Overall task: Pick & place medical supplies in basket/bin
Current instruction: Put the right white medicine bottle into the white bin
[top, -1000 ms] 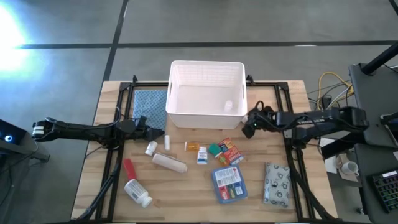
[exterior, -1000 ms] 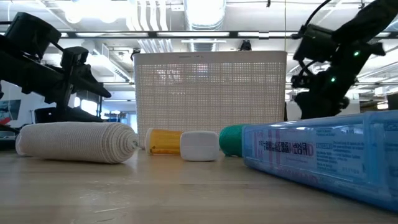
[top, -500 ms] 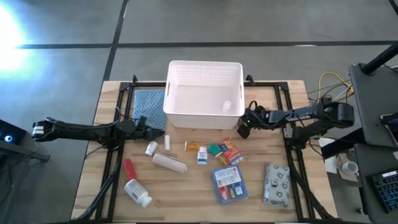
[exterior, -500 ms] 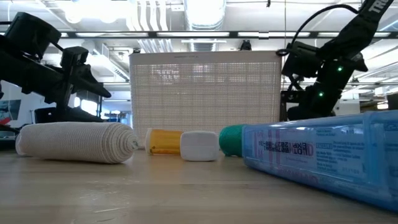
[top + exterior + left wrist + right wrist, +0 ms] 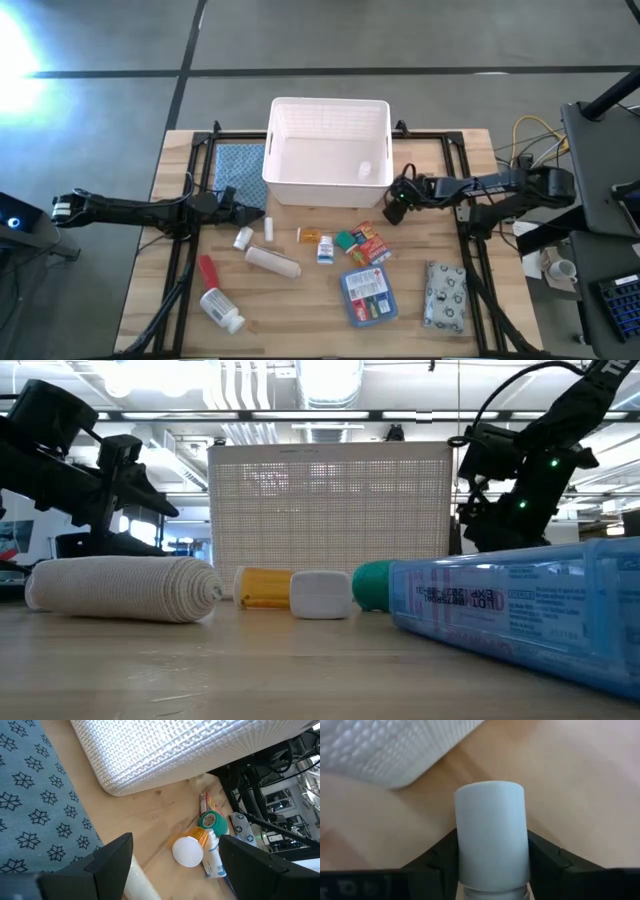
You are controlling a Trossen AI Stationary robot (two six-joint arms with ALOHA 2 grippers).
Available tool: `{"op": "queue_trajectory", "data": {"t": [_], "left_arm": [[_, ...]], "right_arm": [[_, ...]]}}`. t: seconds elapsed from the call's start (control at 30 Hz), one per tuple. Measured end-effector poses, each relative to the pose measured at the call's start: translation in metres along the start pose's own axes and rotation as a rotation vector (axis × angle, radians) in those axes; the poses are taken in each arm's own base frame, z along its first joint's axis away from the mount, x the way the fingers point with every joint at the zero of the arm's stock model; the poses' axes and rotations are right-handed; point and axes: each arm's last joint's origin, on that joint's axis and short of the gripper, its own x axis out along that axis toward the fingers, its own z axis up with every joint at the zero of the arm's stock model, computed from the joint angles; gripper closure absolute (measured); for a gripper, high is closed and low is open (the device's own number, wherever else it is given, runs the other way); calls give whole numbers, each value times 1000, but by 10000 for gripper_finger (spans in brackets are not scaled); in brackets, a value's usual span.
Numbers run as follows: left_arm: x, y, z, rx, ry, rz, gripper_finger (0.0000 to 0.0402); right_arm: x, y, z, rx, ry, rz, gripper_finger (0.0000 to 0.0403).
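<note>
White bottle clamped between right pincer fingers — beside basket corner

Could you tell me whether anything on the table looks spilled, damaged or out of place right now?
Nothing stands out. The supplies lie loose but intact on the table in front of the white basket, which sits upright and square. The right gripper, beside the basket's corner, holds a small white-capped bottle; the left gripper waits open.

My high camera looks straight down on the whole table. My low one sits at tabletop height, facing the basket, which both share. My wrist cameras look closely, perhaps downward.
</note>
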Motion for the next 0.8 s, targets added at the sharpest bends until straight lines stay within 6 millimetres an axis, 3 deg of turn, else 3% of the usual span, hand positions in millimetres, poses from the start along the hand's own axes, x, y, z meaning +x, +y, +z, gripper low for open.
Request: {"op": "queue_trajectory", "data": {"t": [0.27,0.47,0.7,0.8], "left_arm": [[0,0,0,0,0,0,128],[0,0,0,0,0,-1,128],[0,0,0,0,0,-1,128],[0,0,0,0,0,-1,128]], "right_arm": [[-22,11,-14,102,165,192,241],[-58,34,-9,189,269,522,235],[-141,57,35,192,-69,953,234],[-177,56,59,206,-329,991,234]]}}
